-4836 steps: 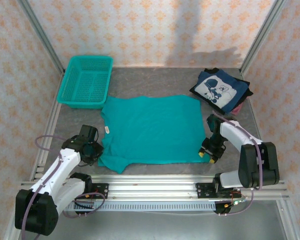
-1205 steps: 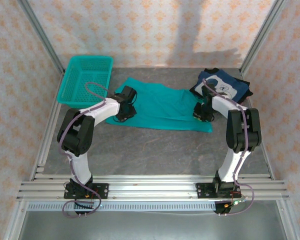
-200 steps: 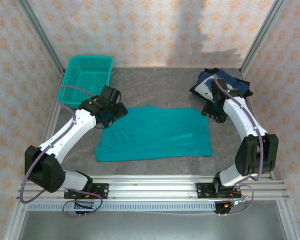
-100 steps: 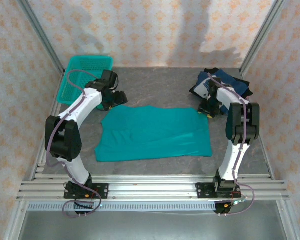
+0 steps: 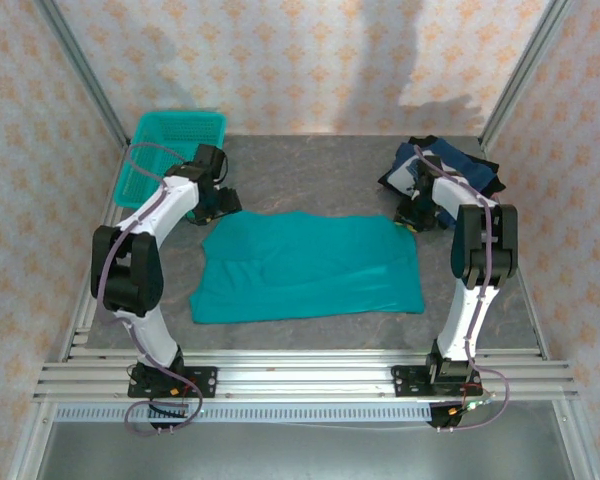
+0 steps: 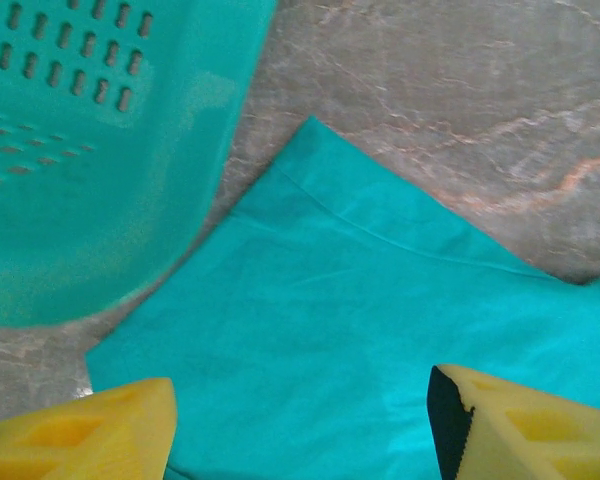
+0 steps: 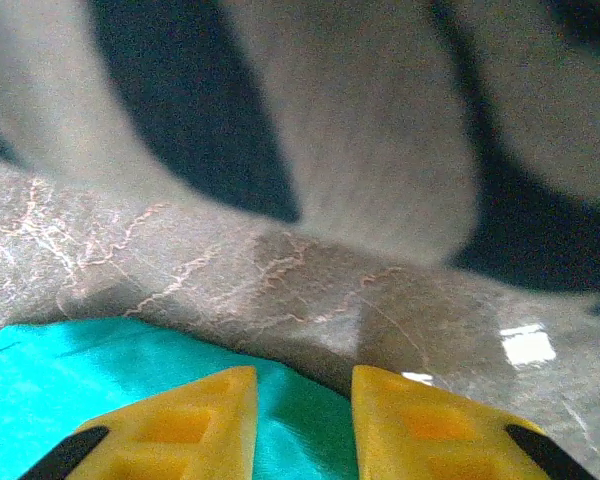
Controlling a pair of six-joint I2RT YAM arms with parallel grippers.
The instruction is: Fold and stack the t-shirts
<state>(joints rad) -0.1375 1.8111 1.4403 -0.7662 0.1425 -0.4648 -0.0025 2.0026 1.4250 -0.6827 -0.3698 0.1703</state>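
From above, the teal t-shirt lies folded mid-table, with the navy t-shirt far right. At the left wrist, the left gripper gapes wide and empty over the teal corner (basket just beside). At the right wrist, the right gripper is narrowly parted and holds nothing.

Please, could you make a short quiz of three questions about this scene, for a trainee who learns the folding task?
1. True or false: the teal t-shirt lies flat on the table, outside the mesh basket.
2. Where is the navy t-shirt? A: far right corner; B: in the basket; C: under the teal one.
3. Fill in: the jaws of the left gripper stand ___.
Key: 1 true; 2 A; 3 open.
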